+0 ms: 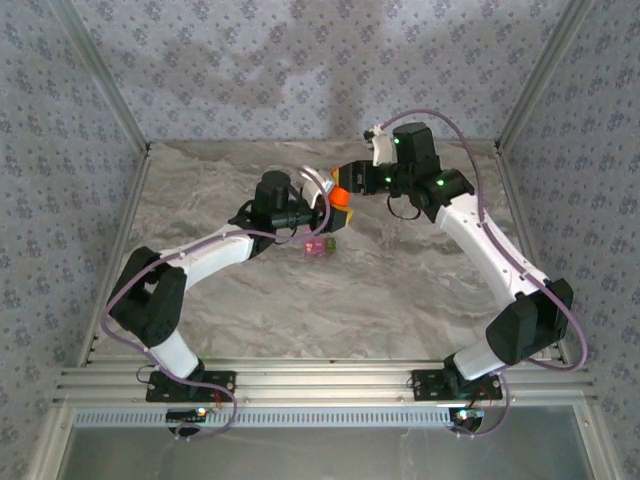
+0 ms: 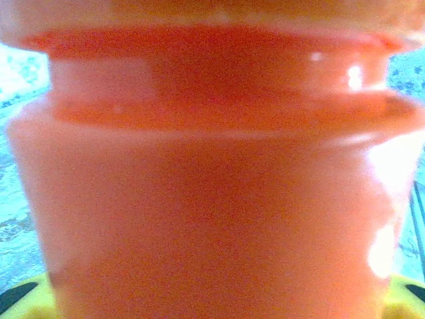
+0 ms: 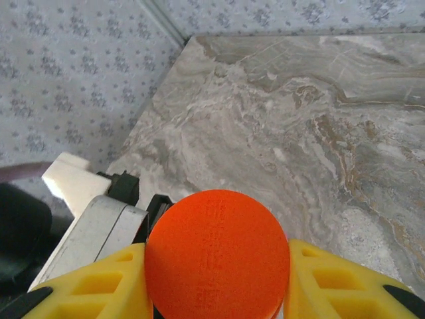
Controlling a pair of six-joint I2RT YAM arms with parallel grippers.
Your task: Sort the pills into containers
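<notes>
Zero sorting done as far as visible, with the containers (image 1: 320, 245) resting on the table (image 1: 400, 290) near the orange bottle (image 2: 212, 199), left gripper (image 2: 212, 299) closed around the bottle's body, right gripper (image 3: 219, 282) clamped on its cap (image 3: 216, 246), so probably only at the uncapping step, everything else left.

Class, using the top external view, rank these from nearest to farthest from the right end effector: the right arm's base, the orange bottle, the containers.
1. orange bottle: its cap sits between the fingers of the right end effector.
2. containers: just below and left of it in the picture.
3. right arm's base: at the near edge, bottom right.
</notes>
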